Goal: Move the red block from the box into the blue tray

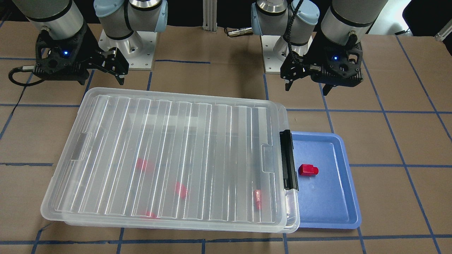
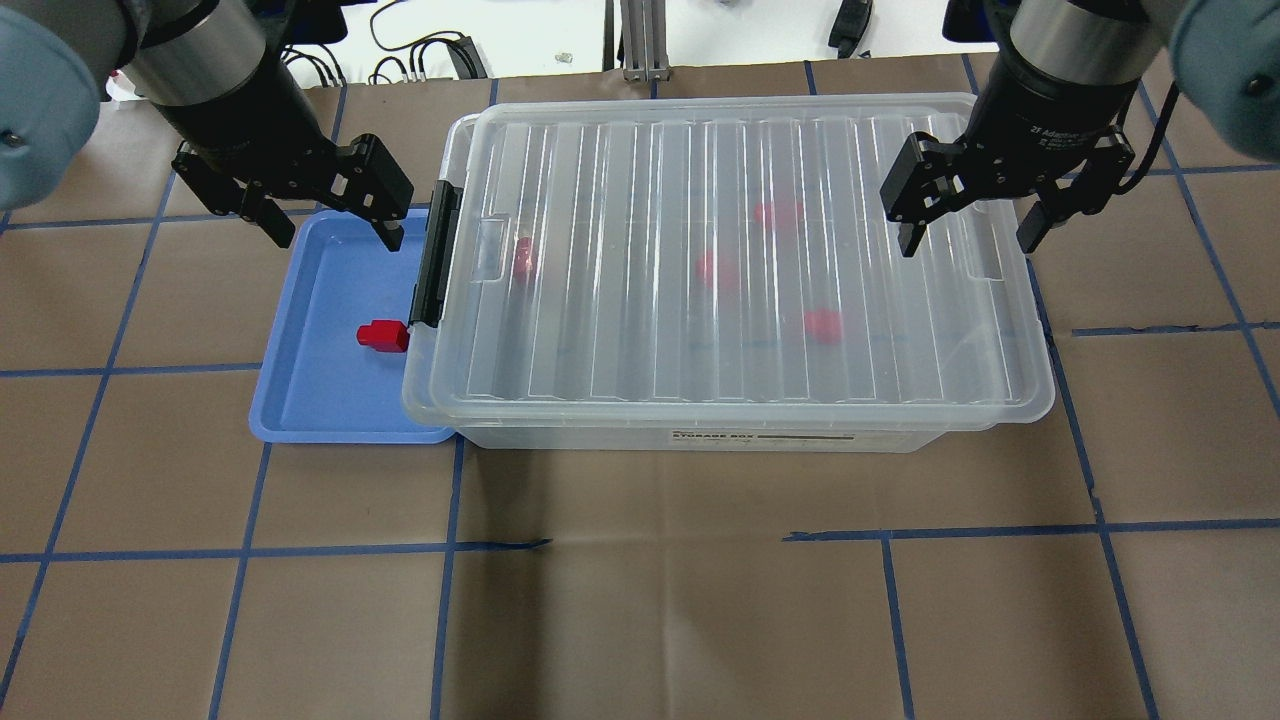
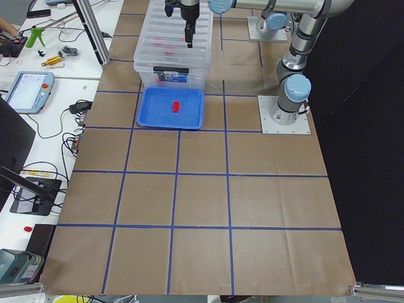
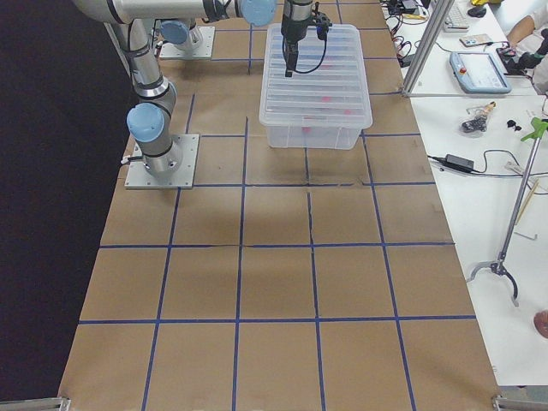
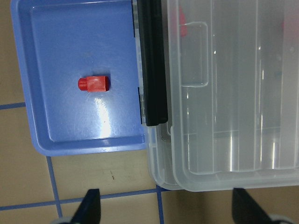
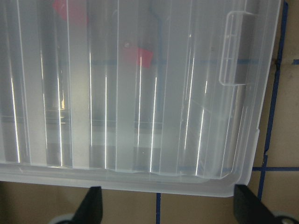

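Overhead, you have the left end effector hanging above the blue tray, just beside the black latch bar. Its jaws are spread wide with nothing between them. The right end effector hovers over the end of the box farthest from the latch bar, equally wide and empty. One red block lies in the tray, and from here it seems to touch the latch bar.

The front-facing view corrects that: a bare strip of tray floor separates block and latch bar. It also shows the lid seated, with four blurred red shapes beneath it.

The left wrist view adds that the block lies on its side, its stub pointing away from the latch bar. The right wrist view gives you only ribbed lid at the end far from the latch bar, and no tray.

The left side view shows tray and block on the near side of the latch bar. The right side view hides both behind the box.

My read is that the placement looks done, so what remains is backing away. Lift the left arm straight up before swinging it, so nothing catches the latch bar or nudges the tray across the counter.
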Available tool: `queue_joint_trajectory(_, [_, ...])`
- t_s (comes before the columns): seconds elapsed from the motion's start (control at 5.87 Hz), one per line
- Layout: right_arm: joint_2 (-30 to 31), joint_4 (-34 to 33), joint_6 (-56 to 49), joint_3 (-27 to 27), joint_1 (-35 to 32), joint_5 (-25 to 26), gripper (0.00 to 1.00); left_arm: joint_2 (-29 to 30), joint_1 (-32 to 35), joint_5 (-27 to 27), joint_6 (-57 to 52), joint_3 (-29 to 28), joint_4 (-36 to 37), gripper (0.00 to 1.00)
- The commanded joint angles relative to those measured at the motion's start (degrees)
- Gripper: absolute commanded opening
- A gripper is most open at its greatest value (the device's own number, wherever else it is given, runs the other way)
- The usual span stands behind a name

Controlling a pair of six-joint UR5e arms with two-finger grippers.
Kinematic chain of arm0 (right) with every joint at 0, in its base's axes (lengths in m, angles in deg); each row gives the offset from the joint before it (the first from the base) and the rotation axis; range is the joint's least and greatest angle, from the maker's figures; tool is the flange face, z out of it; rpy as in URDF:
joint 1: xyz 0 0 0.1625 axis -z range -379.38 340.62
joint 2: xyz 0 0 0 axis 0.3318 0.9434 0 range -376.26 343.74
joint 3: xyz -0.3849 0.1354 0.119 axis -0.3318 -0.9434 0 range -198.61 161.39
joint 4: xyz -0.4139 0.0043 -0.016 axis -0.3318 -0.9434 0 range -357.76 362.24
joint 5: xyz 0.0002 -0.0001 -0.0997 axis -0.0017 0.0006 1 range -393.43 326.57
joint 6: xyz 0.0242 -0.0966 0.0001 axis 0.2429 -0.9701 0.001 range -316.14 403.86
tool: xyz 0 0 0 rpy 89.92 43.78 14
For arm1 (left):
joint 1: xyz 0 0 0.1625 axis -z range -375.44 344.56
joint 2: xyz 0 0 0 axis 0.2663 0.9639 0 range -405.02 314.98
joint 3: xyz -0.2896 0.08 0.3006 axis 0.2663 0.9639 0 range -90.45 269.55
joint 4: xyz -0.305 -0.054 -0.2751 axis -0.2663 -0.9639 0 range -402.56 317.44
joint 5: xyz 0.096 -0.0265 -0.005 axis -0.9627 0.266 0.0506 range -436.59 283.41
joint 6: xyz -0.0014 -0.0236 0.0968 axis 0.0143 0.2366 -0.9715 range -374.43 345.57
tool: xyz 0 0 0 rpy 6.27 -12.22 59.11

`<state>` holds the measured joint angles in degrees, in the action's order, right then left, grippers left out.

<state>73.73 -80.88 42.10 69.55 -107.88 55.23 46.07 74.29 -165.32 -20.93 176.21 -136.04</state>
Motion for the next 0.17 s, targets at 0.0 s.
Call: queue_joint_trajectory(0.0, [0.00, 0.07, 0.00, 0.00, 0.00, 0.19, 1.00, 0.06, 0.00, 0.04, 0.00, 0.00, 0.57, 0.98])
